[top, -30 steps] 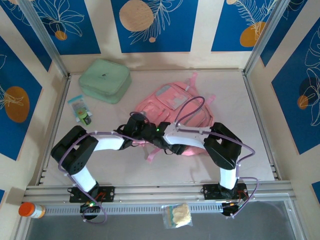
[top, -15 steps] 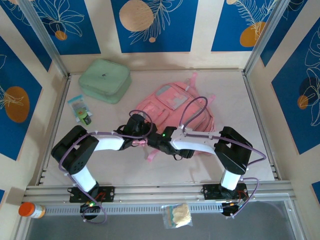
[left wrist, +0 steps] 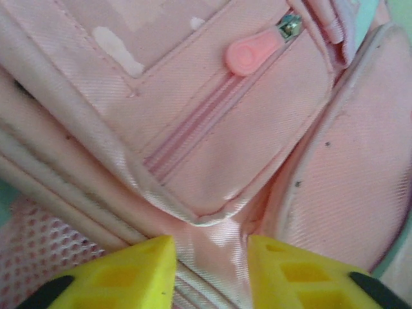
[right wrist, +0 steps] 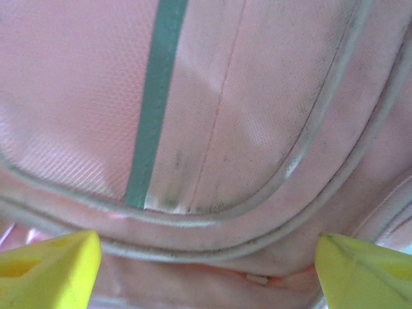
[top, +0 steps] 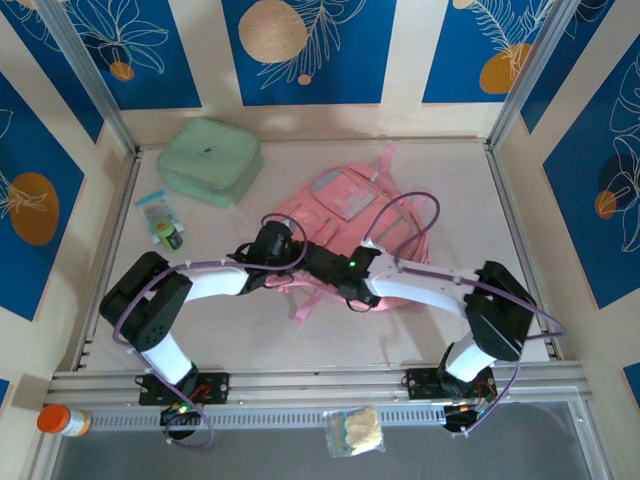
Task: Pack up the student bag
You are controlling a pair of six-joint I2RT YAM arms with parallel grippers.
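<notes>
On beige table (top: pixel 470 190): pink bag (top: pixel 345 200) flat, centre-right, straps trailing toward near edge; mint case (top: pixel 210 160) in back-left corner, apart from bag; small clear packet (top: pixel 160 218) near left edge, just before case.

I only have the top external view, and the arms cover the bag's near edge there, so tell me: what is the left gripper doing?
Observer: The left gripper has its jaws apart with a fold of the student bag between them; pinched or not, I cannot tell.
Operator: Is the pocket zip beside it open?
Observer: Shut along the stretch I see, its pink zip pull at the upper end.
Operator: And the right gripper?
Observer: Wide open over a pink panel with a green stripe, gripping nothing.
</notes>
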